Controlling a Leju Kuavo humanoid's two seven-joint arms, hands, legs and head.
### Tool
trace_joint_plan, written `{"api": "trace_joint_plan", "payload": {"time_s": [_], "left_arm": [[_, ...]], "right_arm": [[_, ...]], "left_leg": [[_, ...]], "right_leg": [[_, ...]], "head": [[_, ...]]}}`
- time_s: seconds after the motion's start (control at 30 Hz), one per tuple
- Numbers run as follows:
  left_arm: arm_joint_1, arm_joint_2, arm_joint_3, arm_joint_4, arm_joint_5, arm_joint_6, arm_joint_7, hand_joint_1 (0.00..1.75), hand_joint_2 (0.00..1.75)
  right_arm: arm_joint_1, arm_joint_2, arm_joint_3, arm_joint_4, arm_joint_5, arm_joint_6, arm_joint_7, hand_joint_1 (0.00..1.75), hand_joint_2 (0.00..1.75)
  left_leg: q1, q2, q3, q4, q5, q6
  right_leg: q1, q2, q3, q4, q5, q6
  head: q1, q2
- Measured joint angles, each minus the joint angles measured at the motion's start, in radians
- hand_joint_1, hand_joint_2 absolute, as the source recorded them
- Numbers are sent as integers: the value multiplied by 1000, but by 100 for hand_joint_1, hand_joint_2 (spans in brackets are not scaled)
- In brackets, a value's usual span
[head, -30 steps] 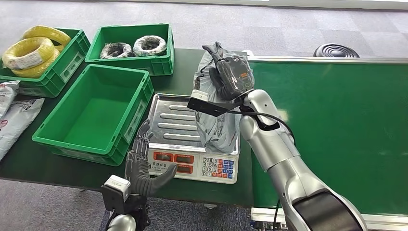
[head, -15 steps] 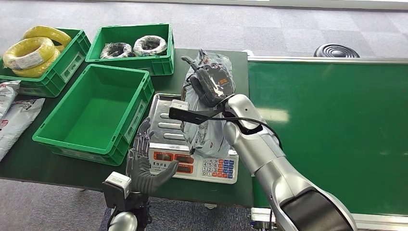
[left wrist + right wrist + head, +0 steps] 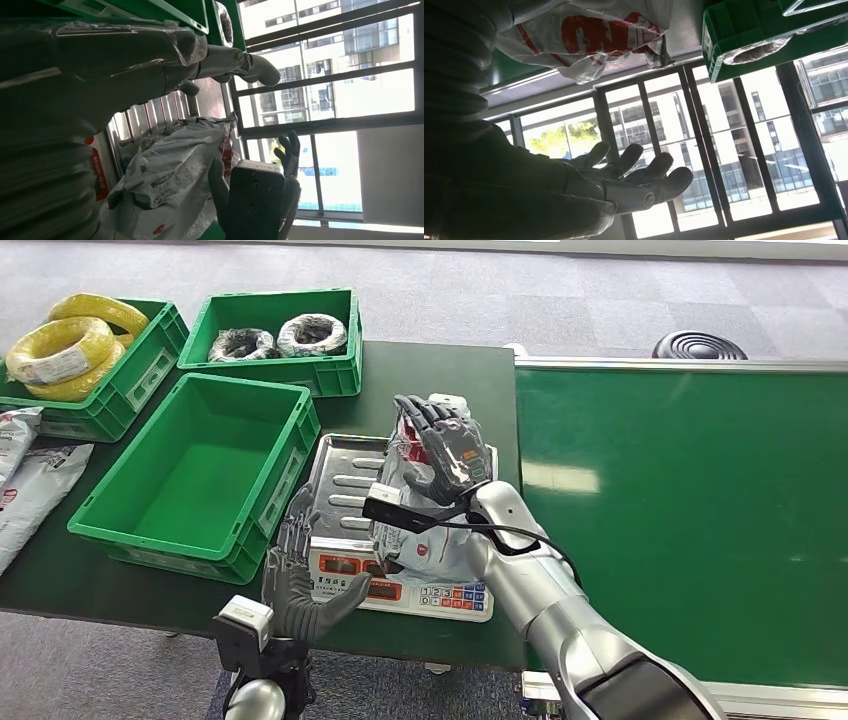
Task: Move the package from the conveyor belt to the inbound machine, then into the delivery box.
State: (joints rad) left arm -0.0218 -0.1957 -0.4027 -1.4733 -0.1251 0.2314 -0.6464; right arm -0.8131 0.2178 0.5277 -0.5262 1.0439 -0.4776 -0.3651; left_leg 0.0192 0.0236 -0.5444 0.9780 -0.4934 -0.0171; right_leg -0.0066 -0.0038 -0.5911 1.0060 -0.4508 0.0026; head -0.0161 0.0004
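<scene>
The package [image 3: 428, 536], a crumpled grey plastic bag with red print, lies on the steel tray of the weighing scale [image 3: 345, 487]. My right hand [image 3: 442, 446] hovers at the bag's far end with its fingers spread. In the right wrist view the right hand [image 3: 624, 182] holds nothing, and the package [image 3: 589, 27] sits apart from the fingers. My left hand [image 3: 297, 583] stands open at the scale's front left corner, off the bag. In the left wrist view the package [image 3: 170, 172] rests on the ribbed tray beyond the left hand [image 3: 150, 55]. The green conveyor belt [image 3: 700, 510] is to the right.
An empty green crate [image 3: 200, 475] stands left of the scale. Behind it are a crate with yellow cable coils [image 3: 70, 345] and a crate with dark wrapped coils [image 3: 280, 335]. Grey bags [image 3: 25, 480] lie at the far left. The scale's keypad [image 3: 455, 592] faces me.
My right arm moved down over the scale, bringing the package onto the scale tray, and its fingers have spread off the bag. The left hand stayed put.
</scene>
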Motion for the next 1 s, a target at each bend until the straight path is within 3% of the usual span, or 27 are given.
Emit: {"api": "trace_joint_plan", "payload": {"time_s": [0.3,0.47,0.6,0.67,0.73,0.8,1.0], "left_arm": [[7,0,4,-5,-7,-1,8,0,175],[24,1,11,-10,-11,0,8,0,175],[30,1,14,-15,-14,3,7,0,175],[33,1,15,-16,-27,21,2,0,175],[34,1,16,-20,-54,61,-6,0,175],[32,1,20,-35,-83,109,-12,0,175],[-2,15,55,-125,-143,195,3,0,175]], "right_arm": [[42,-5,-36,-44,24,-26,12,0,175],[73,-22,-87,-126,103,-121,83,0,175],[93,-33,-118,-184,138,-164,90,0,175],[135,-27,-154,-273,178,-194,53,0,175],[198,-5,-219,-415,173,-212,-44,0,175],[268,20,-278,-560,115,-216,-123,0,175],[500,59,-344,-882,-142,-215,-216,0,175]], "left_leg": [[0,0,0,0,0,0],[0,0,0,0,0,0],[0,0,0,0,0,0],[0,-1,0,0,0,0],[0,-1,0,0,0,0],[0,-2,-1,0,0,0],[0,-4,-1,0,-1,0]], "right_leg": [[0,0,0,0,0,0],[0,0,0,0,0,0],[0,0,0,0,0,0],[0,-1,0,0,0,0],[0,-1,0,0,0,0],[0,-2,0,0,-1,0],[0,-4,0,-1,-2,1]], "head": [[0,0],[0,0],[0,0],[0,0],[0,0],[0,0],[0,0]]}}
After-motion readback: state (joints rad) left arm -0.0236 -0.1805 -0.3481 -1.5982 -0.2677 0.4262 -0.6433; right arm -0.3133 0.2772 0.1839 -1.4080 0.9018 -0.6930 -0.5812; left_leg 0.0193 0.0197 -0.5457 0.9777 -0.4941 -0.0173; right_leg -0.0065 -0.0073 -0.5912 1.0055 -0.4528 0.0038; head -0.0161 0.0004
